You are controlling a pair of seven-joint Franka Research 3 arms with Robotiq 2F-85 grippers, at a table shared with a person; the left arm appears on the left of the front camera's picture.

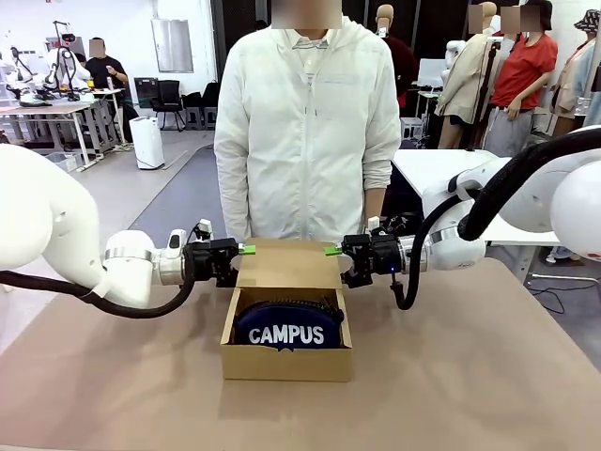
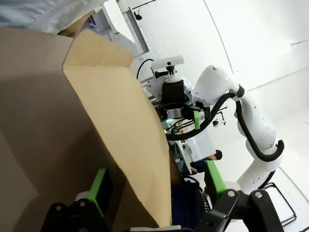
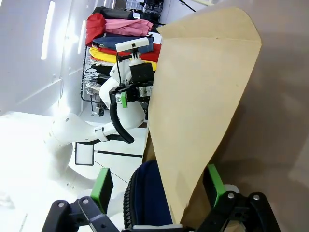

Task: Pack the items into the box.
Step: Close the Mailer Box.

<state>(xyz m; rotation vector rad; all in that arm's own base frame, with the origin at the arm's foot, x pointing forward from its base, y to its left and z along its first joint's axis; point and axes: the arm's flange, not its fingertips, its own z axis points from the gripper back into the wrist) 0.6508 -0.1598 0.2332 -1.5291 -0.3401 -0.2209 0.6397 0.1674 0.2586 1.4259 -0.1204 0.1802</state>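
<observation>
The brown box (image 1: 286, 362) sits in the middle of the bench (image 1: 470, 376). The navy pencil case (image 1: 287, 329) with "CAMPUS" on it lies inside. The lid flap (image 1: 287, 264) stands up at the back of the box. The left gripper (image 1: 246, 250) is at the flap's left edge, and its jaws are spread with the flap between them. The right gripper (image 1: 332, 251) is at the right edge, jaws spread around the flap too. A person in a white jacket (image 1: 305, 132) stands behind the bench.

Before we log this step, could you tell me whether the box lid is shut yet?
Not yet: the box is open, its lid flap standing up at the back with the pencil case visible inside.
</observation>
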